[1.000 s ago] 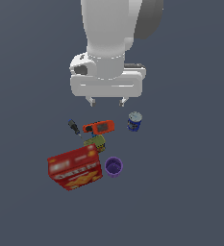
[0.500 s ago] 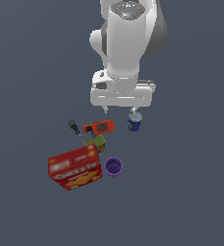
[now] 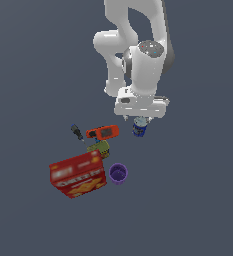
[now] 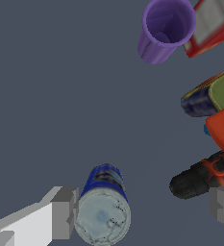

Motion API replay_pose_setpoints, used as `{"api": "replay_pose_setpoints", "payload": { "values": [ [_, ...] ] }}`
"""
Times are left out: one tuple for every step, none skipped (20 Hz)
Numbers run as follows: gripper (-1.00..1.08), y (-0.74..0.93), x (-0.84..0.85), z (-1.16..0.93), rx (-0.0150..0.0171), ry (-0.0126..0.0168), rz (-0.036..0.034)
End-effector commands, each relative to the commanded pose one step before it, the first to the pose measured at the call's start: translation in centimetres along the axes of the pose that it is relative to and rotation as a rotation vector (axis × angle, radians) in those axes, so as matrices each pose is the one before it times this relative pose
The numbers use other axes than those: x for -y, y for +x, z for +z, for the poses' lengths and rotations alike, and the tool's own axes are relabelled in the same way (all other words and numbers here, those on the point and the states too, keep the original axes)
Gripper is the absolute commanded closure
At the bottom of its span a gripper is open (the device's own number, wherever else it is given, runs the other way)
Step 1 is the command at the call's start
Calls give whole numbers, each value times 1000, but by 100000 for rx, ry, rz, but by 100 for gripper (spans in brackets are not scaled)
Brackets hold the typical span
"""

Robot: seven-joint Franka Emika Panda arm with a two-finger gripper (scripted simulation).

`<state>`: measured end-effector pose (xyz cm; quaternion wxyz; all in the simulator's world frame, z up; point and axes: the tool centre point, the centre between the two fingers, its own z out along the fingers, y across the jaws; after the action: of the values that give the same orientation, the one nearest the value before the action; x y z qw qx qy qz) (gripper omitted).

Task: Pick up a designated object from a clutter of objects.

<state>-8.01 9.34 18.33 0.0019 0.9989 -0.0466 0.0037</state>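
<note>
The blue can [image 3: 139,129] stands upright with its silver-grey top up, apart from the other objects on the exterior view's right. My gripper [image 3: 140,120] hangs directly above it, open and empty. In the wrist view the can [image 4: 103,207] lies between my spread fingers, close beside one finger [image 4: 63,214] and far from the other finger [image 4: 222,204]; the gripper [image 4: 142,211] holds nothing. The rest of the clutter lies to the exterior view's left: the orange-red tool [image 3: 103,132], the dark-handled screwdriver [image 3: 77,132], the olive-green can [image 3: 99,148], the red cracker box [image 3: 78,174] and the purple cup [image 3: 118,173].
In the wrist view the orange-red tool [image 4: 221,129] and its dark end [image 4: 196,180] lie close to the far finger. The olive-green can [image 4: 210,96], the purple cup [image 4: 164,29] and the cracker box [image 4: 214,24] sit beyond them. The floor is plain dark grey.
My arm has swung toward the exterior view's right and come down, so the gripper now sits right over the blue can. The objects have not moved.
</note>
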Motion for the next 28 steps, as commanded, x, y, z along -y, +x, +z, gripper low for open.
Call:
{"api": "replay_pose_setpoints", "payload": {
  "values": [
    [-92,-1780,1026,1715,122,97,1299],
    [-92,-642,317,569,77,26,406],
    [-92,-609,277,521,74,25,383],
    [-92,-574,243,474,69,24,351],
    [-92,-535,211,430,64,22,324],
    [-92,-495,183,386,59,21,294],
    [-92,-452,156,345,55,19,270],
    [-92,-408,132,305,50,18,243],
    [-92,-363,111,266,44,16,213],
    [-92,-315,90,228,40,14,191],
    [-92,-271,77,191,32,11,151],
    [-92,-224,64,154,25,9,117],
    [-92,-174,46,120,20,7,95],
    [-92,-125,33,85,14,5,67],
    [-92,-69,9,53,14,5,67],
    [-92,-28,12,16,0,0,0],
    [-92,122,-34,-83,51,-35,-141],
    [-92,-3,1,22,0,0,0],
    [-92,-8,2,67,0,0,0],
    [-92,-12,4,113,0,0,0],
    [-92,-15,5,159,0,0,0],
    [-92,-16,2,202,23,64,-9],
    [-92,-19,7,249,0,0,0],
    [-92,-19,7,293,0,0,0],
    [-92,-15,-6,329,14,66,15],
    [-92,-19,8,378,0,0,0],
    [-92,-19,8,419,0,0,0],
    [-92,-19,9,458,0,0,0]
  ]
}}
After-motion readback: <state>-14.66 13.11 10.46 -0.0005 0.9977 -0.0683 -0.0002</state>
